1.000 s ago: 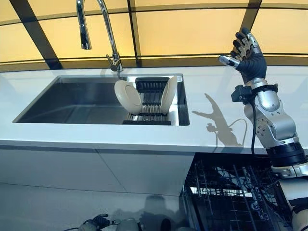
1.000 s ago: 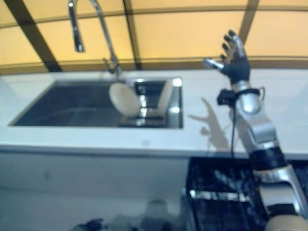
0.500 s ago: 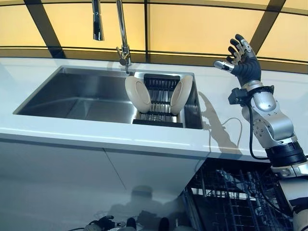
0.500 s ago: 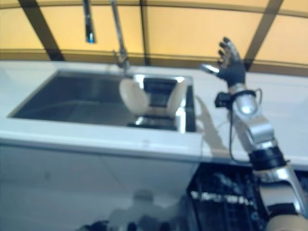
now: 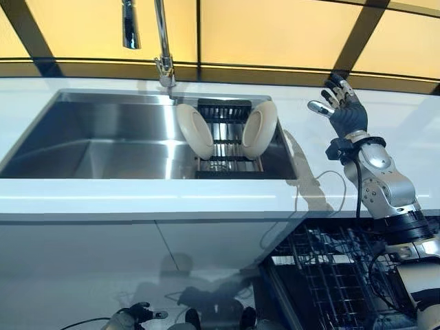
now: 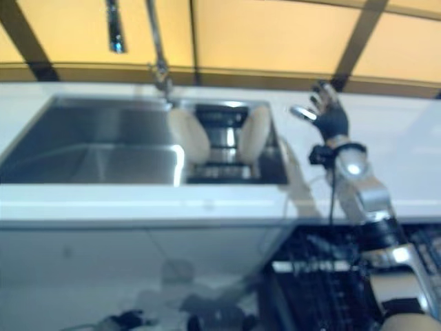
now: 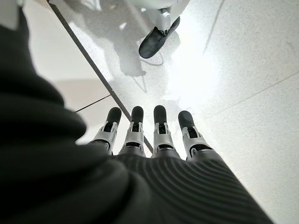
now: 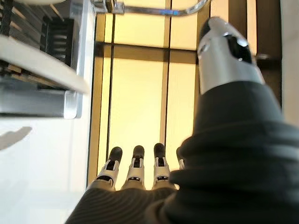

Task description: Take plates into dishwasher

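Right hand raised over the counter, fingers spread, empty | two plates upright in sink rack | left hand relaxed, empty, over floor

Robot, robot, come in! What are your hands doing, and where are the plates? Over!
Right hand open, raised over counter, empty. Left hand open, down by floor. Two plates upright in sink rack. Nothing blocking.
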Available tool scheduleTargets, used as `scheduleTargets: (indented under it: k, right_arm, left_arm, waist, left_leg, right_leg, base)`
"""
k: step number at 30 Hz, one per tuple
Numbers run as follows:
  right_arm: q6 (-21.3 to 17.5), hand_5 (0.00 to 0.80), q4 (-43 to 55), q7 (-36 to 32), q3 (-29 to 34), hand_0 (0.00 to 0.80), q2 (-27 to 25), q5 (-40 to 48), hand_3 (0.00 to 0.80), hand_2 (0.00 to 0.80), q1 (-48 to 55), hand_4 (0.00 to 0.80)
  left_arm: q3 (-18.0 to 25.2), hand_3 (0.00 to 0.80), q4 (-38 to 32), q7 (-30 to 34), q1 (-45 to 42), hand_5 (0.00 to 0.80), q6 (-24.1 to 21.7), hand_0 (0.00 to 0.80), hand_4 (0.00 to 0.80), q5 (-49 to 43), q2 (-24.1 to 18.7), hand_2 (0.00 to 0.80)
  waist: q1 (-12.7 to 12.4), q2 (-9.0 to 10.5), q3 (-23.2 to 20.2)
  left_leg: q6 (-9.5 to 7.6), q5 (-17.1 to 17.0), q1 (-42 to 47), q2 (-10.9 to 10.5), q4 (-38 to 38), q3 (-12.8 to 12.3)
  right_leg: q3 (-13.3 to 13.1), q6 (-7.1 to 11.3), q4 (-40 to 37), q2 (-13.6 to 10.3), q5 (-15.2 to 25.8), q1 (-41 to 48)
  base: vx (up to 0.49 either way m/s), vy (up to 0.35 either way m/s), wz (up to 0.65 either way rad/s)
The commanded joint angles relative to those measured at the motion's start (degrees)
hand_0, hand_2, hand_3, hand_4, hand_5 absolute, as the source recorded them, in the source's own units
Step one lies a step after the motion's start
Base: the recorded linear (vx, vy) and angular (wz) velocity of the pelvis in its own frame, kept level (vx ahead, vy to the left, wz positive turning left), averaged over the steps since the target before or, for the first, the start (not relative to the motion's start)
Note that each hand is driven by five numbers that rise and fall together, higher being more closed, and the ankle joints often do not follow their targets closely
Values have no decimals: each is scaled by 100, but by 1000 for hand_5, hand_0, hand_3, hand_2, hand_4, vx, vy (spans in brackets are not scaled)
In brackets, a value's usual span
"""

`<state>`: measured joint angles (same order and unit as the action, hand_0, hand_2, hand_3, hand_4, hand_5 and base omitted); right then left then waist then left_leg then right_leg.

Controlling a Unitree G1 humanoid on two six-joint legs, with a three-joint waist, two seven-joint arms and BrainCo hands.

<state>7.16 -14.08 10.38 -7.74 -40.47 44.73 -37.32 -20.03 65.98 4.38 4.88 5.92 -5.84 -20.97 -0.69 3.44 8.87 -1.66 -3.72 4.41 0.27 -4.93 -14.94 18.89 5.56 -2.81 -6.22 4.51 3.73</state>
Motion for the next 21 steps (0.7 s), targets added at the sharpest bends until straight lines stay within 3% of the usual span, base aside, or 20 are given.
scheduleTargets:
  k: [1,10,21]
  right_arm:
    - [-54,0,-369,121,294,0,9,421,0,0,-406,0]
    - [468,0,-1007,265,219,0,263,1123,0,0,-580,0]
    - [886,0,-1089,-8,-108,0,406,1167,0,0,-819,0]
  left_arm:
    - [-153,0,62,7,214,0,26,0,0,106,-5,0]
    - [-266,0,83,16,148,0,-43,0,0,78,83,0]
    - [-284,0,131,46,23,0,-125,0,0,15,34,0]
  waist:
    - [-133,-29,-141]
    - [-196,52,-210]
    - [-246,37,-119]
  left_leg:
    - [-214,855,-19,-192,-7,243]
    - [-177,899,-39,-194,-7,278]
    - [-211,910,16,-222,-7,285]
  right_leg:
    - [-67,-22,458,250,-752,-142]
    - [-31,-37,110,352,-683,22]
    - [-40,-15,216,331,-704,-4]
  base:
    - [1,-55,6]
    - [4,-53,0]
    - [17,15,4]
